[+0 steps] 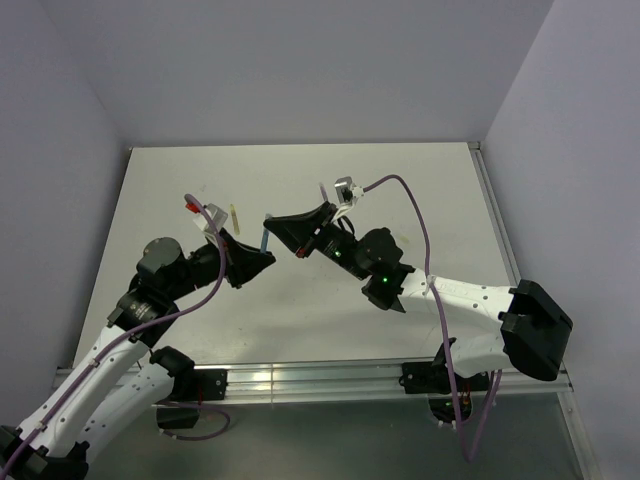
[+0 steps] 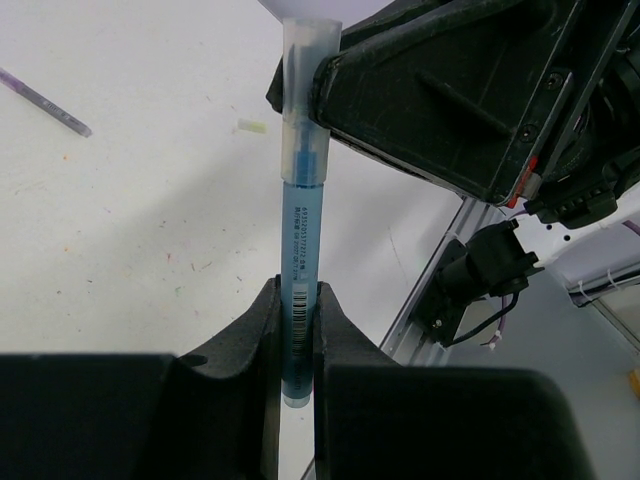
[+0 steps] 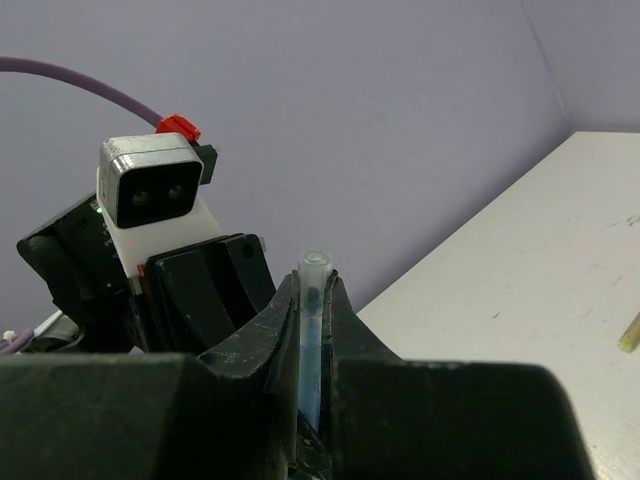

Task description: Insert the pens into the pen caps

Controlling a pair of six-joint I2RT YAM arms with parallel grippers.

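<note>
**Blue pen sitting in its cap, both grippers on it**

Nearest in the left wrist view, the left gripper (image 2: pixel 297 300) has its black jaws pressed onto the lower barrel of the blue pen (image 2: pixel 297 250). The pen is see-through blue plastic, thin, round and straight. There's a barcode and a strip of tiny print running along the barrel, way too small to read.

Further up the pen, the cap (image 2: pixel 306 90) is over the tip end. It's a cloudy, clear-ish tube, a bit wider than the barrel, and you can make out the darker blue tip inside it. The right gripper (image 3: pixel 313 300) is squeezed on that cap. From its own camera, the cap's rounded closed end pokes out just above the matte black fingers.

Behind the pen in that view is the left arm's camera (image 3: pixel 150 180), a grey box with two lenses on a white mount. It has a red clip and a purple cable (image 3: pixel 70 72) above it.

The white table (image 2: pixel 150 220) is covered in small coloured specks and scuffs. On it, left of the blue pen, lies a loose cap (image 2: pixel 252 127), a pale yellowish stub. Well further left is the purple pen (image 2: pixel 45 100). The yellow pen (image 3: pixel 629 331) lies off to the blue pen's right in the right wrist view.
</note>
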